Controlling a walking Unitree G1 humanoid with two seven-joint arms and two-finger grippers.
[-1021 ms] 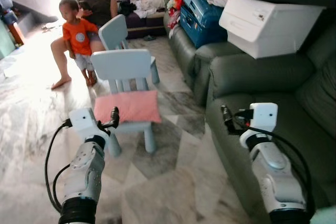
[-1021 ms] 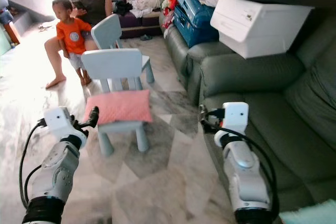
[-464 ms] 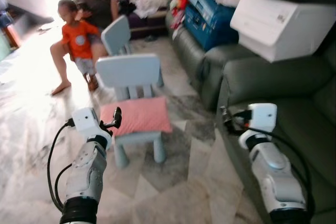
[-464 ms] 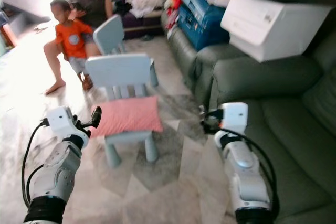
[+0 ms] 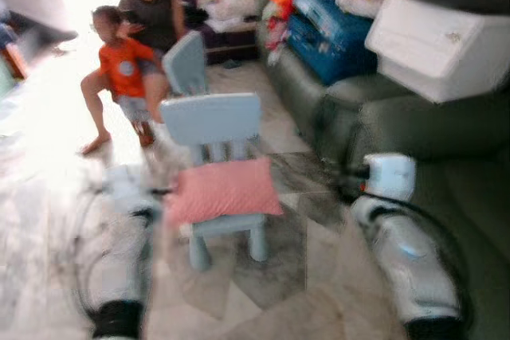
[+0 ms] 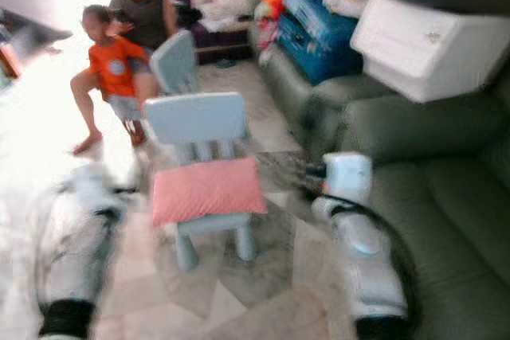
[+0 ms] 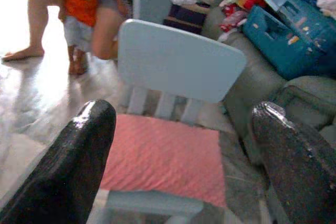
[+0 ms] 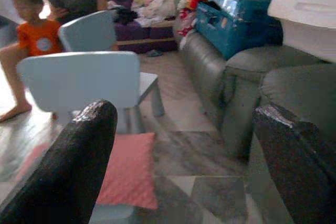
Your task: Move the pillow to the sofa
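Note:
A pink pillow [image 5: 223,189] lies flat on the seat of a light blue child's chair [image 5: 211,117] on the marble floor. The dark green sofa [image 6: 454,205] runs along the right side. My left gripper [image 5: 159,193], blurred, is raised just left of the pillow; in the left wrist view its fingers [image 7: 94,129] stand wide apart, open, with the pillow [image 7: 163,158] ahead between them. My right gripper [image 6: 311,173] hangs between the chair and the sofa's front edge, open and holding nothing, with the pillow [image 8: 128,174] low in its wrist view.
An adult [image 5: 151,13] sits behind the chair with a child in an orange shirt [image 5: 123,61] standing close. A second blue chair [image 5: 187,61] stands further back. A white storage box [image 5: 438,37], a blue suitcase [image 5: 327,25] and piled clothes cover the sofa's far part.
The whole picture has shifted and blurred as the camera moves; the chair and pillow now look nearer and more central. Both grippers stay raised and open.

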